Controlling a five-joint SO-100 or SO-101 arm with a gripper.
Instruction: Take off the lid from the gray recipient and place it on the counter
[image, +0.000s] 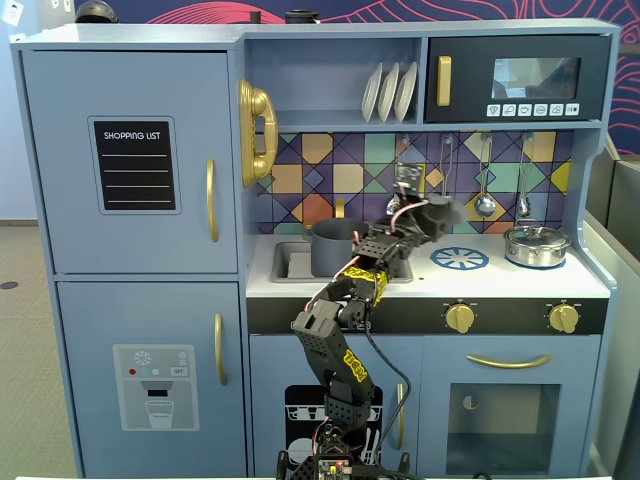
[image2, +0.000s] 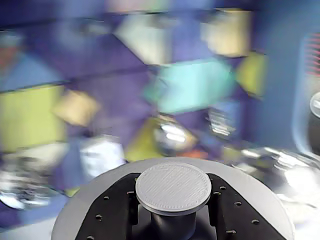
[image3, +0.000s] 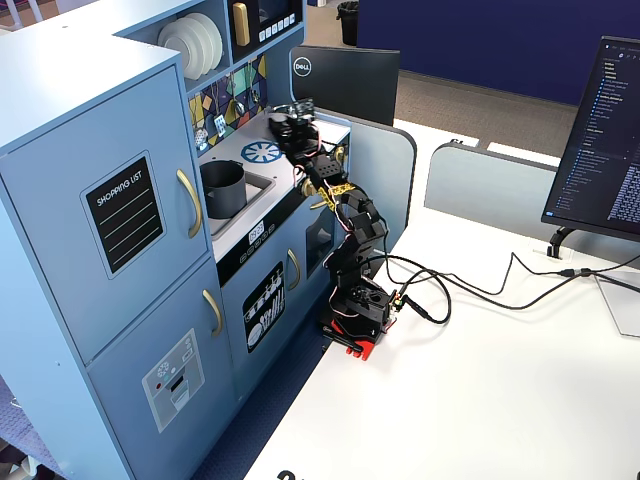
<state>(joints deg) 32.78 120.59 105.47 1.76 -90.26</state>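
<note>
The gray recipient stands open, with no lid on it, in the sink recess left of the counter; it also shows in the other fixed view. My gripper is shut on the knob of the lid and holds the lid tilted in the air above the counter, between the recipient and the burner circle. In the wrist view my black fingers clamp the round knob, with the lid's pale gray rim around them. The background there is motion-blurred.
A shiny steel pot sits at the right end of the counter. Utensils hang on the tiled back wall above it. The sink holds the recipient. In the side fixed view the gripper hovers near the counter's front edge.
</note>
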